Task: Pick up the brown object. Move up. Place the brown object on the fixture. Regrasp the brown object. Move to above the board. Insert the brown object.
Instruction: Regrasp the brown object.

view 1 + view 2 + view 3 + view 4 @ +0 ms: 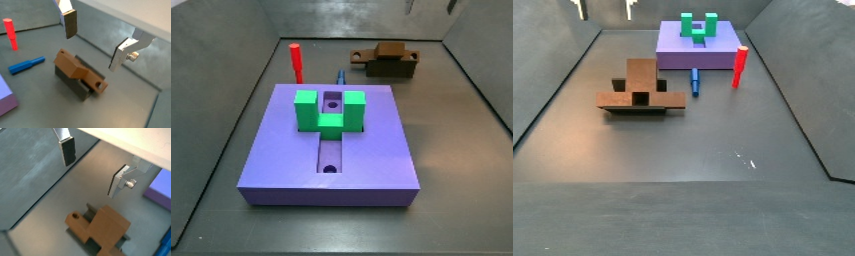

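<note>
The brown object (75, 67) lies across the dark fixture (72, 85), its holed narrow end sticking out past one side. Both side views show it too, the brown object (385, 52) resting on the fixture (393, 69). My gripper (92, 51) hangs open above and beside it, with nothing between the fingers (70, 25). In a side view only the fingertips of the gripper (432, 8) show at the frame's upper edge. The purple board (372, 150) with its green U-shaped block (329, 110) lies apart from the fixture.
A red peg (295, 62) stands upright beside the board. A blue peg (341, 75) lies on the floor between the board and the fixture. Grey walls enclose the floor (687, 150). The board (673, 55) sits near one end.
</note>
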Controlling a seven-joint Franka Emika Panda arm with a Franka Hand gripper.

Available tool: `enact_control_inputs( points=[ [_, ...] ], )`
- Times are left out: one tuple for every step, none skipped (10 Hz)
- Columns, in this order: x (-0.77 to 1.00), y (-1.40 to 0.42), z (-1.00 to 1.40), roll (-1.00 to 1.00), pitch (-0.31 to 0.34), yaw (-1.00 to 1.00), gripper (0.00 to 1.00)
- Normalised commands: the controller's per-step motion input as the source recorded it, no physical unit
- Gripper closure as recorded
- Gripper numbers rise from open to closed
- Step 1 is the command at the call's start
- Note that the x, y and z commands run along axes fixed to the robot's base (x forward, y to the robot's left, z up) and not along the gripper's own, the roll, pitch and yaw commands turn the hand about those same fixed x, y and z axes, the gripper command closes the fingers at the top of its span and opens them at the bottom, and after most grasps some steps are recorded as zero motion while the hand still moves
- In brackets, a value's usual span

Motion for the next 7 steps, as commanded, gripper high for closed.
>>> enact_control_inputs(
  points=[
    [-0.08,0.00,0.00,1.00,0.134,0.20,0.00],
    [-0.06,0.00,-0.10,1.00,0.080,0.08,0.00],
    [-0.24,0.00,-0.21,0.94,0.000,0.00,0.00],
    [-0.32,0.01,-0.24,0.89,0.000,-0.07,0.00],
    [-0.29,0.05,-0.29,0.77,0.000,-0.05,0.00],
    [-0.43,0.03,-0.31,0.60,0.000,-0.02,0.00],
    [-0.21,0.02,-0.19,0.37,0.000,0.00,0.00]
  ],
)
